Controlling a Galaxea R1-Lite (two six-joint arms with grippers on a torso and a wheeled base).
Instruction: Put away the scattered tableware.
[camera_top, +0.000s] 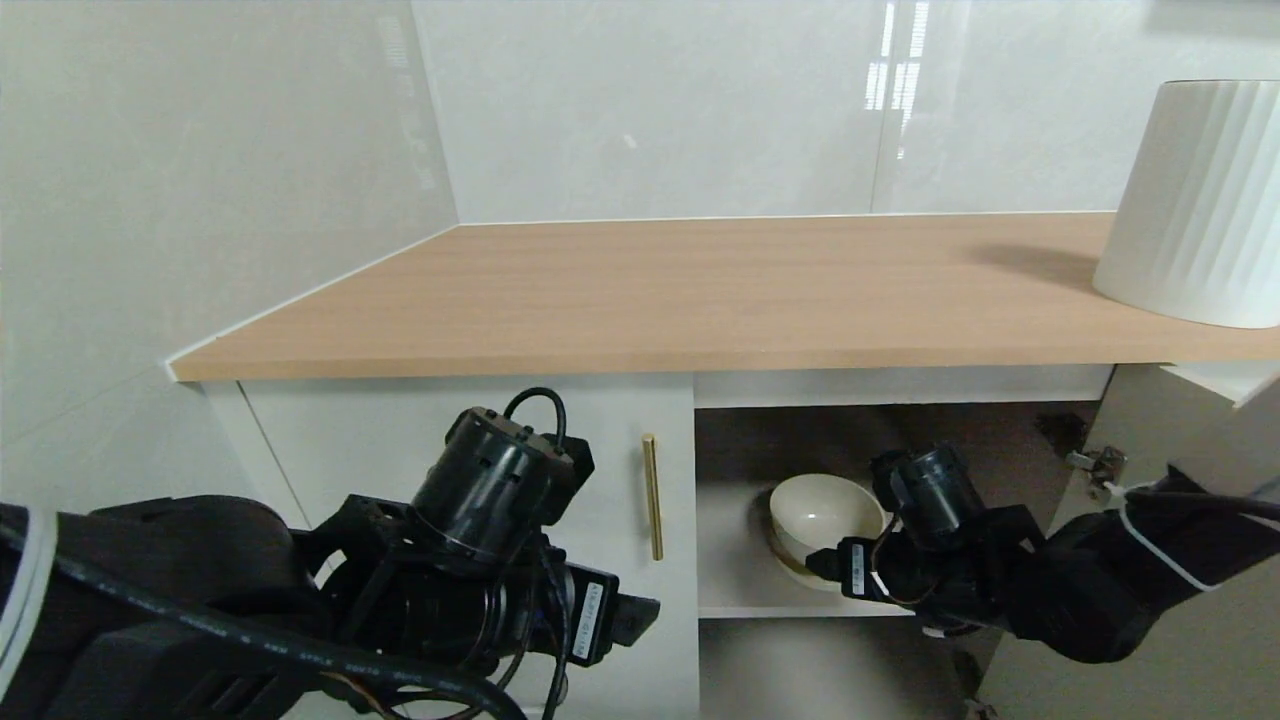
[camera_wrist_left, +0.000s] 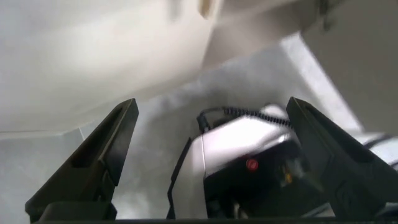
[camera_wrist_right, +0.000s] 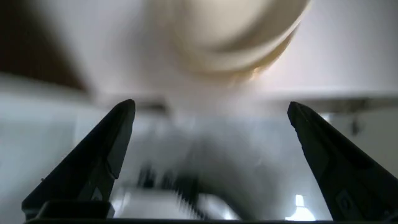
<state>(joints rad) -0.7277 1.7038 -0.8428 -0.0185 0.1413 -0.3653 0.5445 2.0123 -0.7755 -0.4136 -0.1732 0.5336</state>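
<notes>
Cream bowl (camera_top: 822, 515) rests on the open cabinet's shelf (camera_top: 735, 585), the right gripper (camera_wrist_right: 210, 106) just before it, spread and empty; the left gripper (camera_wrist_left: 211, 102) is open too. Stowing looks nearly done, the cabinet door (camera_top: 1170, 420) left to shut.

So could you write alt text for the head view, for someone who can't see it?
A cream bowl sits on a shelf inside an open cupboard under a wooden counter, with the robot's right arm close in front of it. The left arm is before the closed door.
</notes>
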